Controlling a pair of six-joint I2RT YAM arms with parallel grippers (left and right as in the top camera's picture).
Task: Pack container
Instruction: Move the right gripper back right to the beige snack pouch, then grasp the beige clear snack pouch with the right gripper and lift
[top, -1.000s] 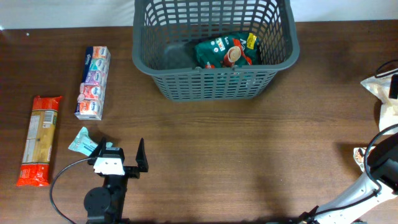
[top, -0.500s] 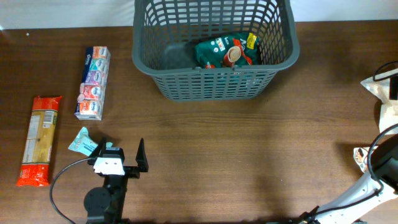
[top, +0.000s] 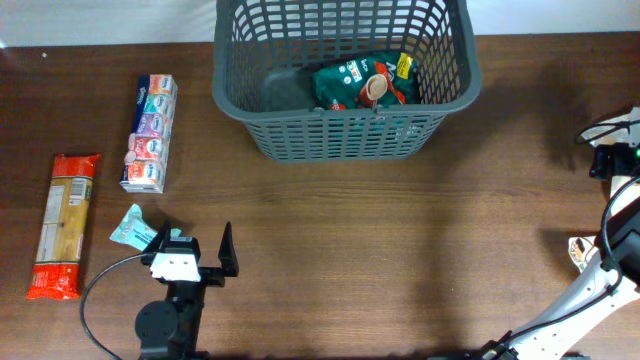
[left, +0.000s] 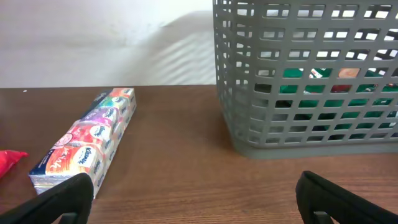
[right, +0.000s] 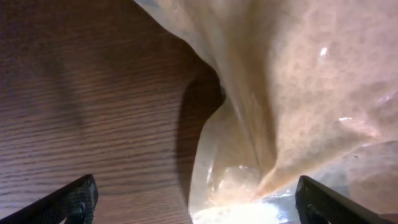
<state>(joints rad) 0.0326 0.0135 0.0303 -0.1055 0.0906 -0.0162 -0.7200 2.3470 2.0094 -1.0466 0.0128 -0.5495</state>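
Right tool (right: 198, 202): jaws spread wide, both tips at the bottom corners of the wrist view. It grips nothing and hangs low over a clear bag (right: 298, 93) of pale grainy stuff at the far-right edge of the surface (top: 400, 250).

Left tool (top: 195, 238): also wide open and empty, parked near-left, pointing toward the far side. A teal sachet (top: 133, 227) lies just beside its left finger.

The container (top: 340, 135) sits far-centre, well apart from both tools, with a green packet (top: 365, 82) already inside. Still outside it at left are a tissue pack (top: 150, 133) and, further left, a pasta packet (top: 62, 225).

Risks:
- The bag looks floppy and slick. A pinch on loose film alone could slip or tear, and the contents could sag and drag on the carry.
- It is a long way to the container, and a low pass could catch the rim or lattice wall (left: 298, 124).
- If the left tool moves, it may nudge the sachet.

The surface is dark brown wood grain. A plain white wall (left: 93, 37) stands behind the far edge.
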